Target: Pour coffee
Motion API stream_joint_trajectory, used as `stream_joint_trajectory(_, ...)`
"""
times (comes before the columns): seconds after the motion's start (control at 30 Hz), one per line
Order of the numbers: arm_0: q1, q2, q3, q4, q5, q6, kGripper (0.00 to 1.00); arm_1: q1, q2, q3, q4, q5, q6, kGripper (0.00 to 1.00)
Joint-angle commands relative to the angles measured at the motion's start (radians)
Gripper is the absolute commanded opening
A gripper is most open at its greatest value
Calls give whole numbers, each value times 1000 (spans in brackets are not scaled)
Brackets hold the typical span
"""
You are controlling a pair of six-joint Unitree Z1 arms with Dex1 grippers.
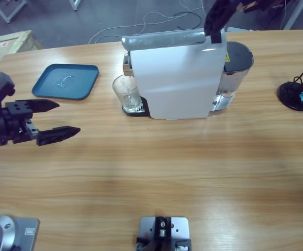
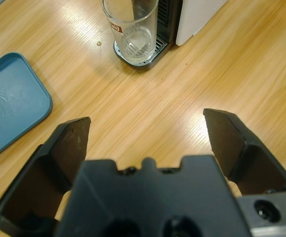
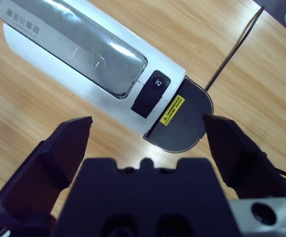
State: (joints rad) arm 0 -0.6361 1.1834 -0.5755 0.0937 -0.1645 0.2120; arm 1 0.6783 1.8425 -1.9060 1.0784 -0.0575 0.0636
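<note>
My left gripper point(image 1: 62, 117) hangs spread wide and holding nothing, above the wooden surface point(image 1: 151, 178) well left of the coffee machine point(image 1: 177, 78). My right gripper point(image 3: 147, 123) is likewise apart and bare, poised over the machine's top near its black button point(image 3: 150, 93). A glass point(image 2: 131, 30) stands on the machine's drip tray, with no coffee visible inside. A blue tray point(image 1: 66, 81) lies left of the machine.

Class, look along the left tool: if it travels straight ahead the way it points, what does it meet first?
Probably the glass on the coffee machine's drip grate; the left tool, jaws open, points across bare table toward it, though its height is hard to judge.
</note>
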Motion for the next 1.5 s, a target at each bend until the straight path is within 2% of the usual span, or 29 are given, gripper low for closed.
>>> stream_joint_trajectory(0.03,-8,36,31,-19,8,-12,982,14,35,42,-23,-3,13,1000)
stream_joint_trajectory(0.8,-8,37,29,-22,-3,-4,982,12,25,61,-28,-20,13,1000)
stream_joint_trajectory(0.97,-8,42,23,-21,-5,-3,982,12,-64,86,-49,-24,20,1000)
stream_joint_trajectory(1.23,-8,36,30,-20,-17,-5,982,69,-436,558,-313,-44,70,1000)
stream_joint_trajectory(1.43,-19,68,31,-20,-67,-5,982,110,-629,943,-572,-33,81,1000)
stream_joint_trajectory(1.5,-22,67,29,-20,-67,-5,982,113,-654,1016,-612,-22,81,1000)
